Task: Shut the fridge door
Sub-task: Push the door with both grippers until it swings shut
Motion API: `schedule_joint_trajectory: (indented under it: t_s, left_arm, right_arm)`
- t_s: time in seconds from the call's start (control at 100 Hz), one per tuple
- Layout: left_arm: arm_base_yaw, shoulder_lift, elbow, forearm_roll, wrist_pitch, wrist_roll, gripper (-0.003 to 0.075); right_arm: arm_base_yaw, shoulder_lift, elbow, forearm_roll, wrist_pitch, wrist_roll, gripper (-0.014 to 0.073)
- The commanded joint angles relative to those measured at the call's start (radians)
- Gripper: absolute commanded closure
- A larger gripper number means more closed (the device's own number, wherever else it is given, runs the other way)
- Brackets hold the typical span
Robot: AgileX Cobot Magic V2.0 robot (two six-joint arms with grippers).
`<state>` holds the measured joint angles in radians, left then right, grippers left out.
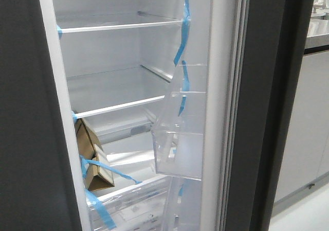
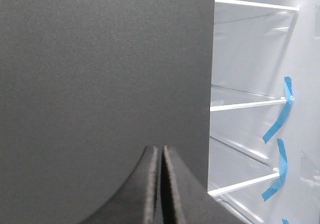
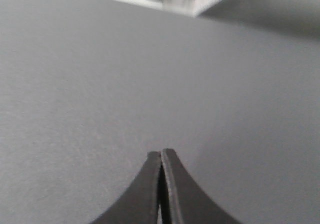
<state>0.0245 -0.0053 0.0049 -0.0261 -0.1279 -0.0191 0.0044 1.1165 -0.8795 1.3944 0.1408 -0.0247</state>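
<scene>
Black fingers of our left pincer (image 2: pixel 161 151) are pressed together, holding nothing, their tips close to a dark grey panel (image 2: pixel 100 74) that fills the left of that view; contact we cannot tell. Our right pincer (image 3: pixel 161 156) is likewise closed and empty, tips near a plain grey surface. Seen from the front, the door (image 1: pixel 262 107) stands open at centre right, its clear bin (image 1: pixel 180 138) facing the shelves (image 1: pixel 118 28).

Door (image 1: pixel 272 107) is faced matt dark grey; bins (image 1: pixel 180 138) are moulded in clear plastic; box (image 1: pixel 92 156) is made of brown cardboard.
</scene>
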Motion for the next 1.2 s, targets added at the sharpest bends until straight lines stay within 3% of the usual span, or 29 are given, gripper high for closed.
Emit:
schedule_joint_trajectory:
  t_s: [0.0,0.3,0.82,1.03,1.19]
  left_arm:
    - [-0.002,-0.011,0.035,-0.004,-0.072,-0.004,0.0740]
    - [-0.002,-0.011,0.035,-0.004,-0.072,-0.004,0.0740]
    - [-0.002,-0.011,0.035,-0.004,-0.072,-0.004,0.0740]
    - [-0.002,-0.011,0.035,-0.004,-0.072,-0.004,0.0740]
    - [-0.002,-0.011,0.035,-0.004,-0.072,-0.004,0.0740]
  right_arm:
    - [0.000,0.012,-0.073,0.046,0.078,-0.017,0.0639]
    - [0.031,0.102,-0.224,0.064,0.203,-0.017,0.0639]
    - [0.264,0.421,-0.573,-0.036,0.074,-0.017,0.0639]
    - [0.366,0.668,-0.836,-0.051,-0.049,-0.017,0.0639]
    - [0.415,0.899,-1.129,-0.125,-0.056,-0.017,0.0639]
